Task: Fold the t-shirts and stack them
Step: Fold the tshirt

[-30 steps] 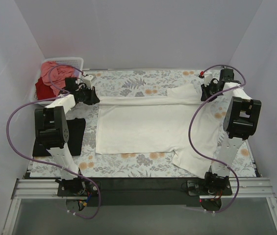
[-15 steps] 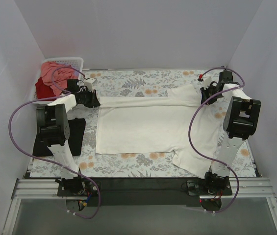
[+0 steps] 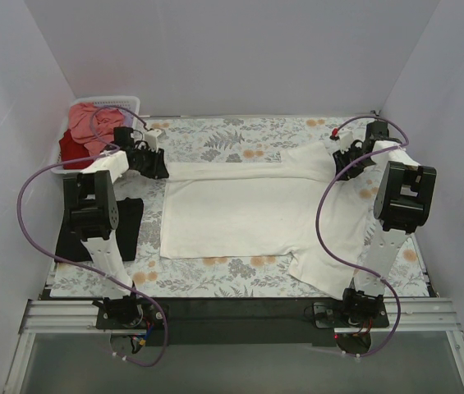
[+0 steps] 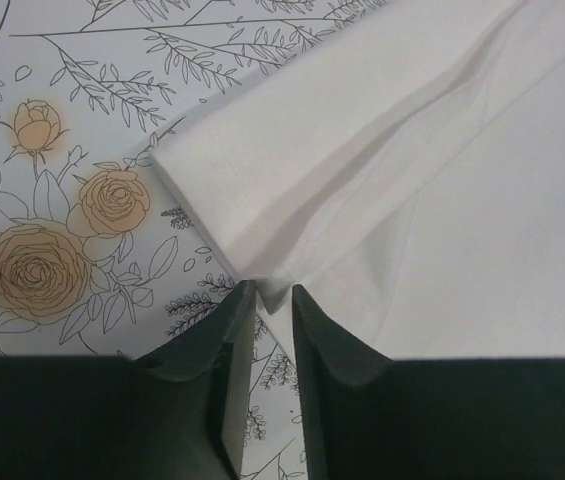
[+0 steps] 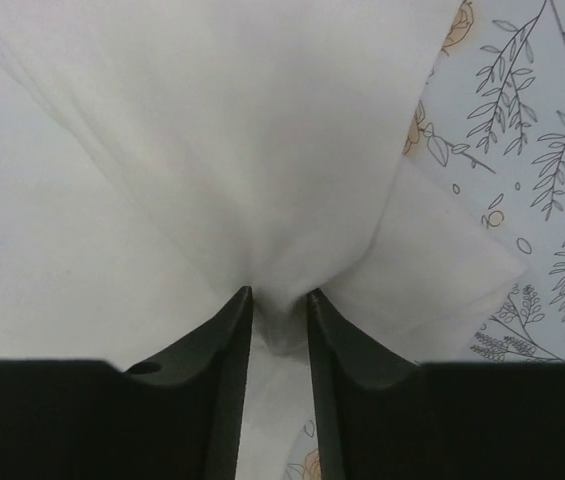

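The cream-white shirt lies spread across the middle of the flowered tablecloth, flat and wide. A long folded band runs along its far edge from one of my hands to the other. My left hand is low at the left end of that band. From its wrist camera the two fingers stand a narrow slit apart with a pucker of the white fabric showing between their tips, so this hand may still hold the shirt. The squared corner of the band lies just ahead of the tips, beside orange roses on the cloth. My right hand is at the right end of the band. Here the fingers are slightly parted, and a pucker of the white fabric draws in between their tips, with creases fanning away from it. I cannot tell whether they grip it or it merely lies there. A sleeve of the same shirt sprawls toward the near right, passing under my right arm. The black shirt lies flat at the left side beneath my left arm. The pink shirt and the dark red shirt are heaped in the white basket at the far left corner.
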